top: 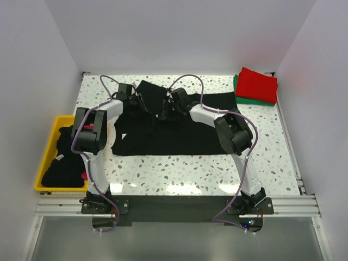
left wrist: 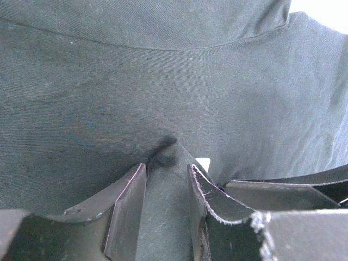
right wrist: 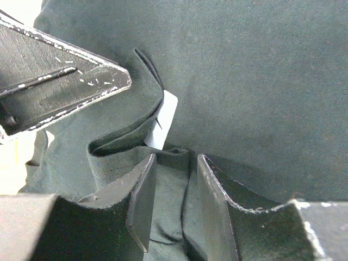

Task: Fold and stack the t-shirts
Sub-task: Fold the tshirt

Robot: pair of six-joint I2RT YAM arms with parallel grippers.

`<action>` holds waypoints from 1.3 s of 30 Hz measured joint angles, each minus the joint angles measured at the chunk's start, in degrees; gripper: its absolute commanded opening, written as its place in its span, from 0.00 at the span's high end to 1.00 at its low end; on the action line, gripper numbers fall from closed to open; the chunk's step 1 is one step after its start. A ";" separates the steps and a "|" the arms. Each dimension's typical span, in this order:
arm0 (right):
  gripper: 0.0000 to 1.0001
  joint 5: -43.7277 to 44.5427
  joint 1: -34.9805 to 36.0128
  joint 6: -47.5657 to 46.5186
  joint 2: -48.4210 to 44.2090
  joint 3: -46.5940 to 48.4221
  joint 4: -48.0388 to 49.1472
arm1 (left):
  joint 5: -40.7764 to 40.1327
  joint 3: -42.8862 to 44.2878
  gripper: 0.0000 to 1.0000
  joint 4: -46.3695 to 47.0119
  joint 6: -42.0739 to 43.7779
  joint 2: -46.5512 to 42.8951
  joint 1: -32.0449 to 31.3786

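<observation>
The speckled table [top: 179,168] holds a black shirt [top: 179,136], spread out in the middle. A yellow bin [top: 49,147] sits at the left side. A red shirt [top: 258,82] lies folded on a green shirt [top: 242,98] in the far right corner. The 2 pincers, the left pincer [left wrist: 167,168] and the right pincer [right wrist: 176,160], rest near the black shirt's far edge. Each is closing on a bunch of its cloth. A small white label [right wrist: 166,117] shows just past the right pincer.

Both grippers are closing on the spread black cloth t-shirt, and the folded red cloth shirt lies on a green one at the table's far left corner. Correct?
Not quite: the top external view shows the folded red cloth shirt on the green shirt at the far right corner. The left gripper and right gripper are closing on the black cloth t-shirt.
</observation>
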 measured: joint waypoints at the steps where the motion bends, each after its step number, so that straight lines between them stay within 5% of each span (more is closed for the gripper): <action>1: 0.61 -0.02 0.02 0.00 0.00 0.00 0.00 | 0.02 0.11 0.62 -0.04 0.00 0.04 -0.02; 6: 0.66 -0.20 0.33 0.28 0.11 0.00 0.00 | 0.00 0.20 0.74 -0.02 0.02 0.37 -0.09; 16: 0.95 -0.13 0.74 1.22 0.13 -0.07 0.28 | -0.04 0.20 1.00 -0.11 0.11 0.57 -0.37; 39: 0.99 12.55 1.01 1.99 -9.35 -9.62 -2.10 | -5.68 -2.78 1.00 -0.35 -0.15 -7.82 0.09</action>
